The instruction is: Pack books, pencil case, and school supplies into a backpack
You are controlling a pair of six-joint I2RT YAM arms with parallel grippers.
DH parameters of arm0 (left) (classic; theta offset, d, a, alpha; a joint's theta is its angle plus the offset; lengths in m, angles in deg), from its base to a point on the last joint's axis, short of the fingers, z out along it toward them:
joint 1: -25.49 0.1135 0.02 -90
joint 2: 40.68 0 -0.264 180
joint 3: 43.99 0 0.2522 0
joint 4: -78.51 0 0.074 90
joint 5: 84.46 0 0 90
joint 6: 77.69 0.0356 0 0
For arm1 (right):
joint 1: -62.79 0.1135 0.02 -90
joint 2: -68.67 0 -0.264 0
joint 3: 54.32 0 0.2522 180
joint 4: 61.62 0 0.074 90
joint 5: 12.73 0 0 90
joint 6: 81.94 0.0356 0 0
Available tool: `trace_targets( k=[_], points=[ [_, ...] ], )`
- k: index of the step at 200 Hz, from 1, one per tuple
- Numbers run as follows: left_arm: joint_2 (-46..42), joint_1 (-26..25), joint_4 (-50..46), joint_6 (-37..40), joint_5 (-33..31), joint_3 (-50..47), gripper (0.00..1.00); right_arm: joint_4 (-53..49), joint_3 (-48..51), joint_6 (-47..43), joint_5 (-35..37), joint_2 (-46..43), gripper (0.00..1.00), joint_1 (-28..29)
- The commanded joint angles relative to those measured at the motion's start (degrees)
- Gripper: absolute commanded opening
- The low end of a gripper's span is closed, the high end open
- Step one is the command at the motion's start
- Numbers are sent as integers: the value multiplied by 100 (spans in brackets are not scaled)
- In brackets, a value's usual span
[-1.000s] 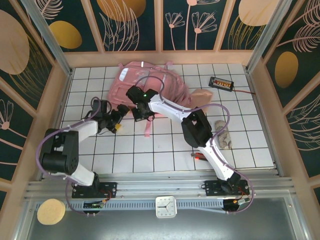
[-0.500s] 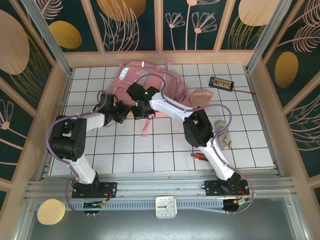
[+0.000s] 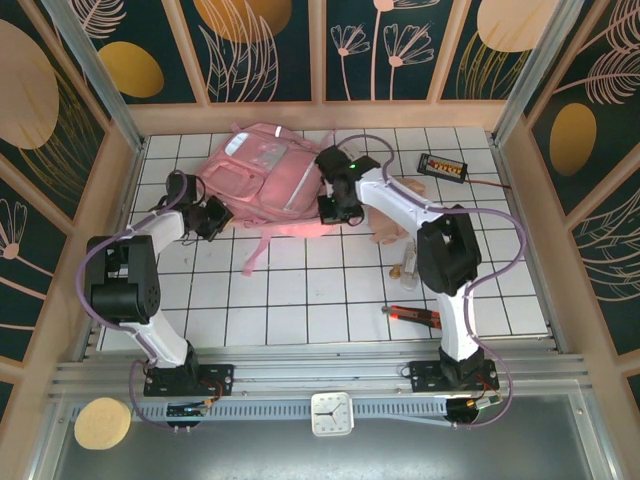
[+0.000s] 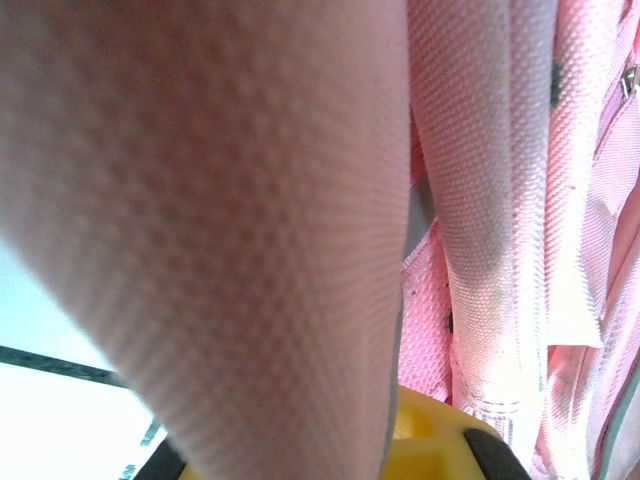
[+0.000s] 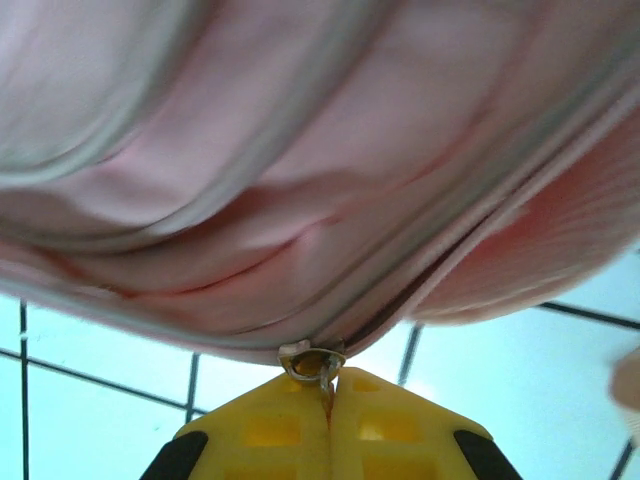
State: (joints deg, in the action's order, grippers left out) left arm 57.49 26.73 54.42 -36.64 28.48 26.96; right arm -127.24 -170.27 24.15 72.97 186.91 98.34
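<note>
Backpack [image 3: 265, 175] farther left across tiled table [image 3: 300, 320]

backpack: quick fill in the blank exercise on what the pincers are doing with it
On the backpack, the right pincer is shut on a metal ____.
The backpack's fabric is ____.
In the top view, the left pincer sits at the backpack's ____ edge.
Missing: zipper pull; pink; left.
</note>
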Motion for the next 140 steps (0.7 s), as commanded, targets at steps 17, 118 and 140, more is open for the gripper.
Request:
trace_targets(
  k=[17,118,140],
  points=[
    [-296,627,-448,724,-621,148,13,-231,-252,-546,-33,-49,0,-641],
    [-1551,-1954,-1813,3196,-1503,736,99,-300,-1499,242,-1956,133,0,276],
    [-1521,-2183,-1916,4545,-1275,868,86,-568,-1795,223,-2073,106,0,255]
  ],
)
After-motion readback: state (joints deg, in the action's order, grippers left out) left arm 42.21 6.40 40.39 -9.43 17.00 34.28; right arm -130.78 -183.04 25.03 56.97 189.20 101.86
